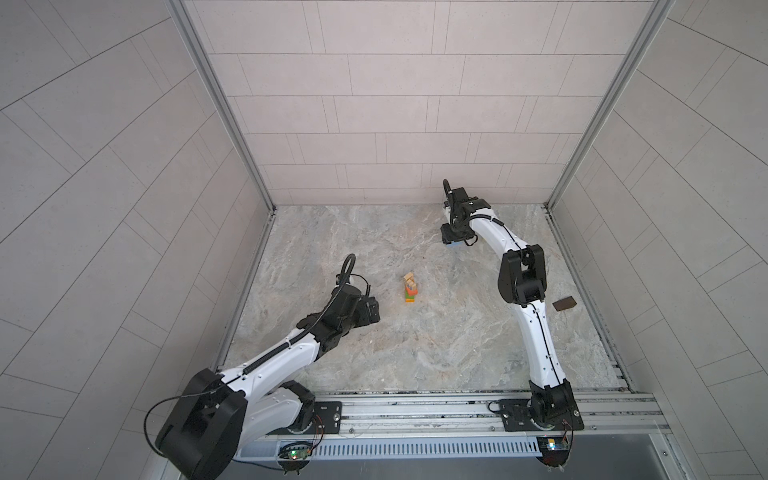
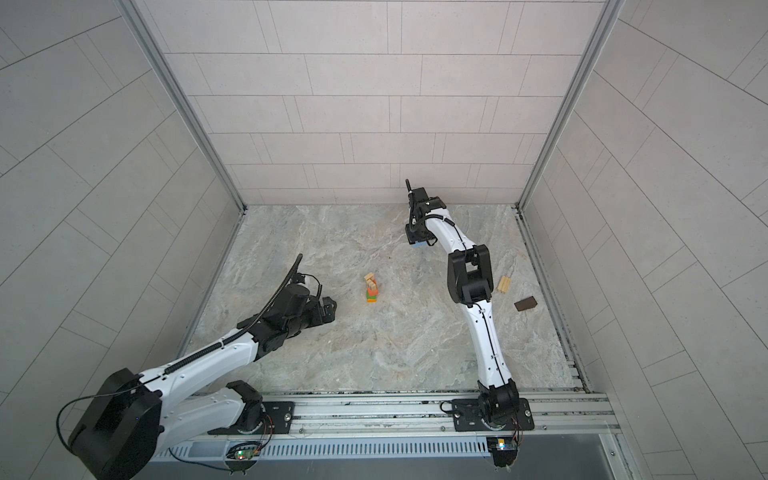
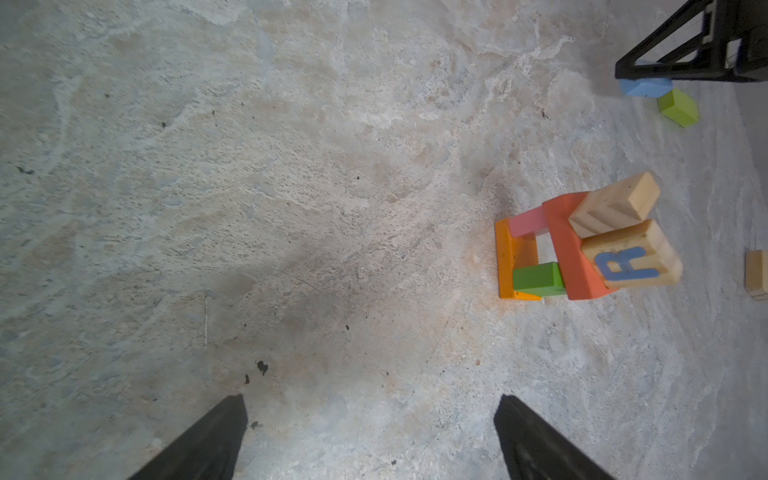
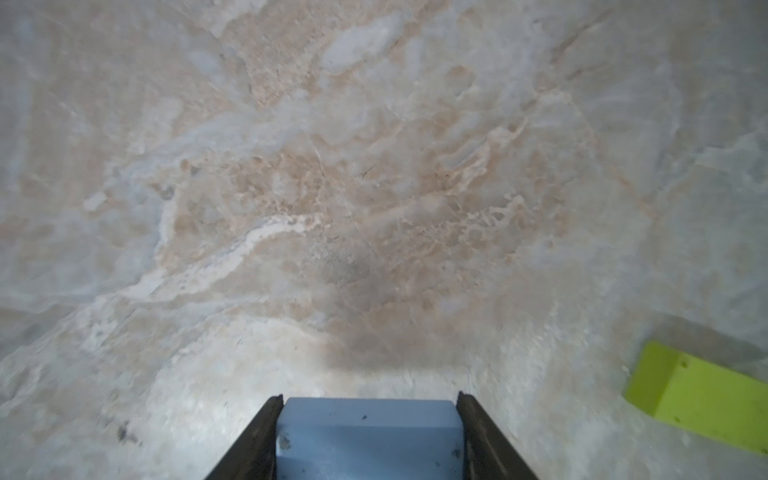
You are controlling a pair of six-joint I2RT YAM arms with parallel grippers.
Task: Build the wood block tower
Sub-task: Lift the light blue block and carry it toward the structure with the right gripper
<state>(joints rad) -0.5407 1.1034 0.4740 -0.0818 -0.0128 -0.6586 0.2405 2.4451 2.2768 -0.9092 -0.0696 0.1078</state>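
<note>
Right wrist: we see the right end effector (image 4: 370,400) clamped on a blue block (image 4: 368,440).
We note the left end effector (image 3: 371,401) gaping wide near the tower (image 3: 582,245), mid-worktop (image 1: 415,353).

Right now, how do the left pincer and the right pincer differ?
The left pincer stands wide open and empty; the right pincer is shut on a blue block. The left pincer sits near the tower; the right pincer is farther back, beside a lime block. Neither touches the tower.
</note>
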